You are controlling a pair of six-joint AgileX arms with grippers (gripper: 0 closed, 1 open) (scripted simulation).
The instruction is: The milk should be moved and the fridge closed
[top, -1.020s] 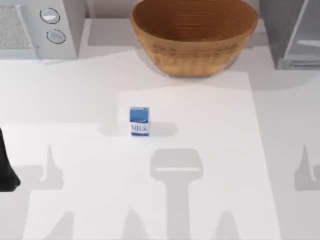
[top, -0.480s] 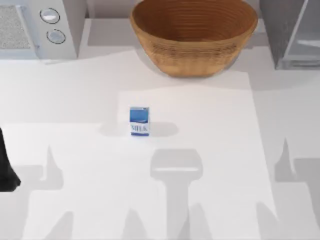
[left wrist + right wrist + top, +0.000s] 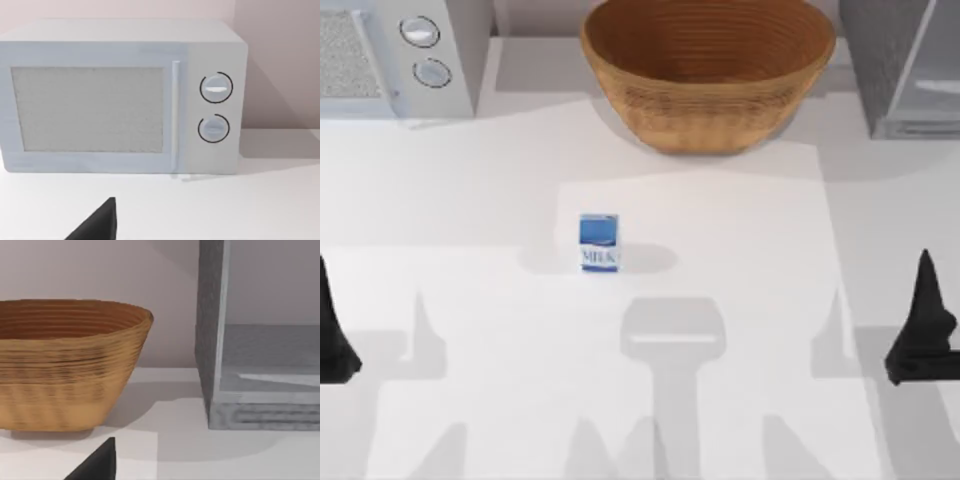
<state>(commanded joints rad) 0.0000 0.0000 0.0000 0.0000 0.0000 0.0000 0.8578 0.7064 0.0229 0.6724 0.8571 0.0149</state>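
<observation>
Two grippers low at opposite table edges: left [image 3: 332, 330], right [image 3: 923, 330].

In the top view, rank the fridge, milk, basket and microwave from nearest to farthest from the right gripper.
From the right gripper, at the table's right edge:
1. Fridge, back right corner.
2. Basket, back centre, and milk, mid-table left of centre: too close to call.
3. Microwave, back left corner.
</observation>
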